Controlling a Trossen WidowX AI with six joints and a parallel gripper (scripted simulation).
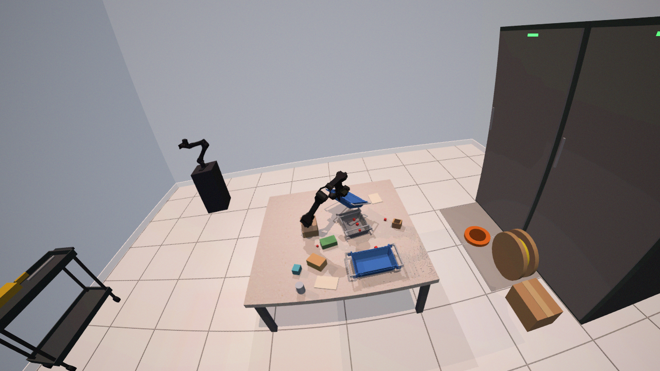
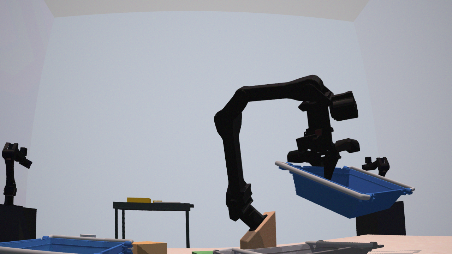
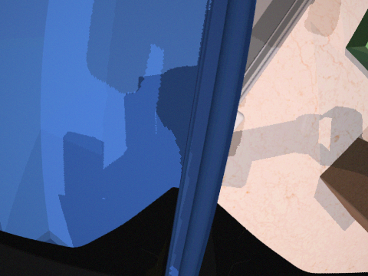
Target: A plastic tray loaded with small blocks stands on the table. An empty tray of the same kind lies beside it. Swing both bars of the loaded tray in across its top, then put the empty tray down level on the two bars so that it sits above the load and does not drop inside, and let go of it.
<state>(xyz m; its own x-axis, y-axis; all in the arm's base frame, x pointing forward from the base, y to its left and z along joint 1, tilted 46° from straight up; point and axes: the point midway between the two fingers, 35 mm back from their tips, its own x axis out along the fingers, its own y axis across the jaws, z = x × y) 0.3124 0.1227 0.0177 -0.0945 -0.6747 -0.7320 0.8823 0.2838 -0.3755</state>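
Note:
The loaded grey tray (image 1: 347,225) (image 2: 284,247) (image 3: 264,46) stands on the table with small red blocks (image 1: 357,224) inside. Its wire bars show near its two ends; I cannot tell exactly how they rest. My gripper (image 2: 327,172) (image 3: 186,198) is shut on the rim of a blue tray (image 1: 352,200) (image 2: 334,195) (image 3: 77,115), one finger inside the wall and one outside. This tray is empty, tilted and in the air, behind and above the loaded tray in the top view. The finger outside the wall is hidden in the exterior view.
Another empty blue tray (image 1: 374,262) (image 2: 78,245) stands at the front right of the table. A green block (image 1: 328,242) (image 3: 354,46), an orange block (image 1: 316,262), a teal cube (image 1: 296,269), a grey cylinder (image 1: 300,288) and a small brown box (image 1: 396,223) stand around. A few red blocks lie loose.

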